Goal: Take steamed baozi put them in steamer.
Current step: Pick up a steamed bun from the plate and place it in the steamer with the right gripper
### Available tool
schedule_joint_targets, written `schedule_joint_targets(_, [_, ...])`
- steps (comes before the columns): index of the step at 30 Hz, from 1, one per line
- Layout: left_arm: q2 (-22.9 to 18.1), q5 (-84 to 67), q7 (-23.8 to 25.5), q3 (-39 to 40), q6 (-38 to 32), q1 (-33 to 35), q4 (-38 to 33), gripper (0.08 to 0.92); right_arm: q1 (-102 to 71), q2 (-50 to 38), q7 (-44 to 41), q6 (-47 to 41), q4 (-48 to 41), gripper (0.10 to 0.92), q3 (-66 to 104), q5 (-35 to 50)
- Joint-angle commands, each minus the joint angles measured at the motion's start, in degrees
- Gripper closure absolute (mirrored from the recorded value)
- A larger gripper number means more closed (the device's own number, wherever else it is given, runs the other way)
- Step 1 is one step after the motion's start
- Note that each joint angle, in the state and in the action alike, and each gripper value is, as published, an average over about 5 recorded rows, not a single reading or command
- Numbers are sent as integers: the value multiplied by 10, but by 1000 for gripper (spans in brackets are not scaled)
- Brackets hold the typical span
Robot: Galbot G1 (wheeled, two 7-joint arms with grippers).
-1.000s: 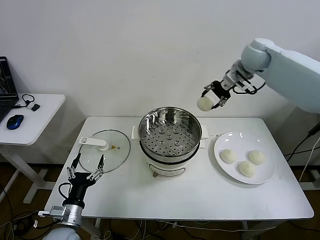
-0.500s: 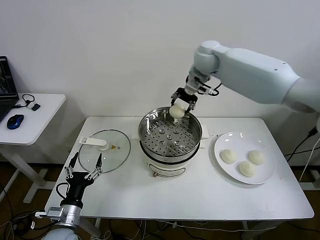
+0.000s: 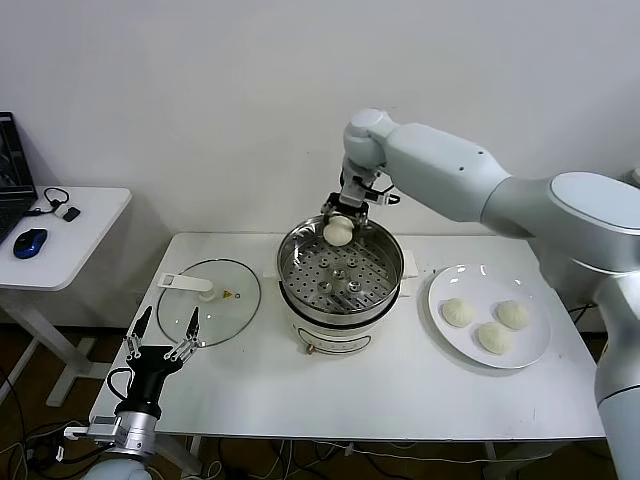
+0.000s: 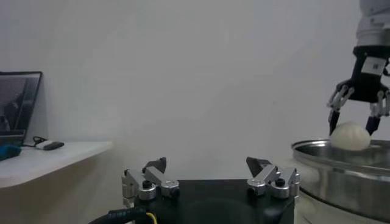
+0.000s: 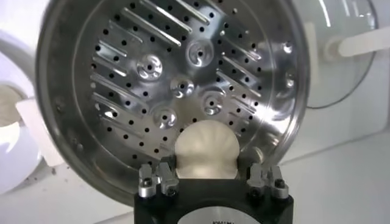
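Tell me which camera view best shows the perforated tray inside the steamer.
The right wrist view: it looks straight down into the steamer, showing the perforated tray below the baozi in the right hand. The head view shows the tray at an angle. The left wrist view shows only the steamer's outer wall.

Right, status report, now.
Right gripper shut on baozi over steamer rear rim. Left gripper open, parked by glass lid. Tray unobstructed.

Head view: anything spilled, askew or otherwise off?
Nothing stands out. The steamer sits upright, its perforated tray bare. The glass lid lies flat beside it, and three baozi rest on the white plate. The right end effector holds the fourth baozi over the steamer's rear rim. The left end effector is parked open by the table's front-left edge.
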Motion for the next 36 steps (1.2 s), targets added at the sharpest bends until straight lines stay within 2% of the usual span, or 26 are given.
schedule_joint_targets(1, [2,-5,0,-2,-1,4,-1,177,-44,30,1,33,-50,372,39,-94])
schedule_joint_targets(22, [0,-5,-1,-2,-1,5,1,177,-76,46,7,48,-113,351,78,-140])
schedule_joint_targets(25, [0,-5,-1,-2,-1,5,2,177,-78,46,11,50,-114,327,80,-141])
schedule_joint_targets(30, [0,-5,-2,-3,1,4,1,177,-75,44,7,53,-108,227,79,-124])
schedule_joint_targets(36, [0,-5,-2,-3,1,5,-1,177,-48,17,-11,36,-59,203,58,-60])
